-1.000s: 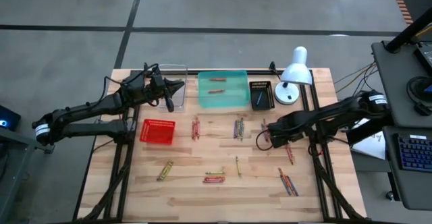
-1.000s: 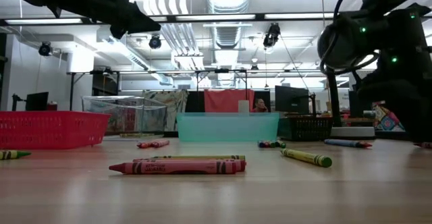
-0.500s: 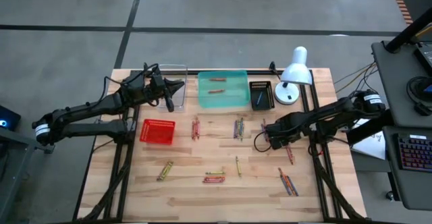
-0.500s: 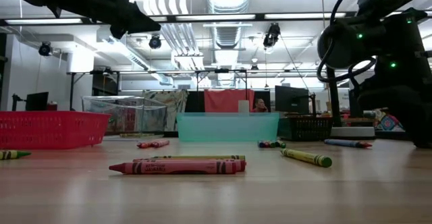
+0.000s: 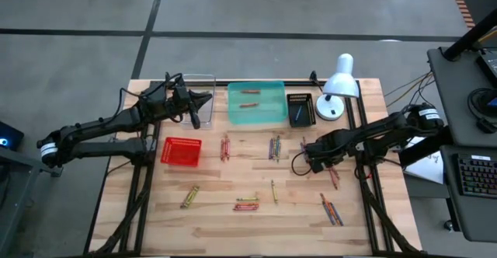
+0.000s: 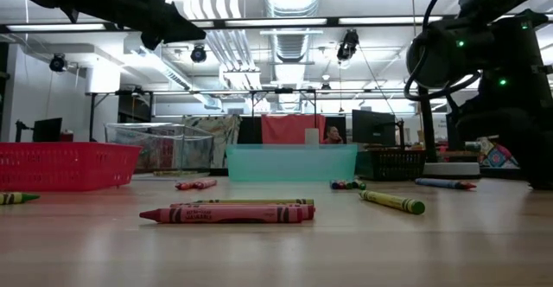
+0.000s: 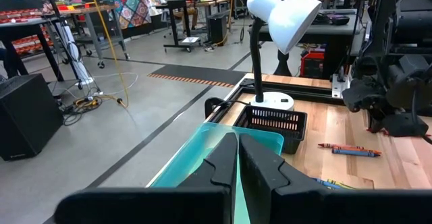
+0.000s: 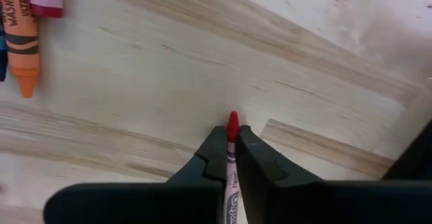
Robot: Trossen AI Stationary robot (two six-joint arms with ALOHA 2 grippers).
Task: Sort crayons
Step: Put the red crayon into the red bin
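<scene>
My left pincer (image 5: pixel 206 97) hangs above the back of the light wooden table (image 5: pixel 256 215), over the clear wire-framed bin (image 5: pixel 203 85), fingers pressed together with nothing between them; in the left wrist view its two dark fingers (image 7: pixel 223 158) meet over the rim of the translucent teal plastic tray (image 5: pixel 255 102). In front of that arm sits the red mesh basket (image 5: pixel 181 151); I cannot see into it from the low view. The tray holds two short crayons, colour hard to judge through the tint. Loose thin wax crayons (image 5: pixel 248 203) lie scattered in small groups over the middle and front of the table; labels are unreadable from above. The small black mesh basket (image 5: pixel 300 108) and white desk lamp (image 5: pixel 338 81) stand at the back right. My right pincer (image 5: pixel 305 158) is down at the table right of centre, hidden under its own wrist from above and cut off in the low view. The right wrist view settles it: fingers clamped on a red-tipped paper-wrapped crayon (image 8: pixel 231 156), tip poking out just beyond them, its lower end out of frame.
</scene>
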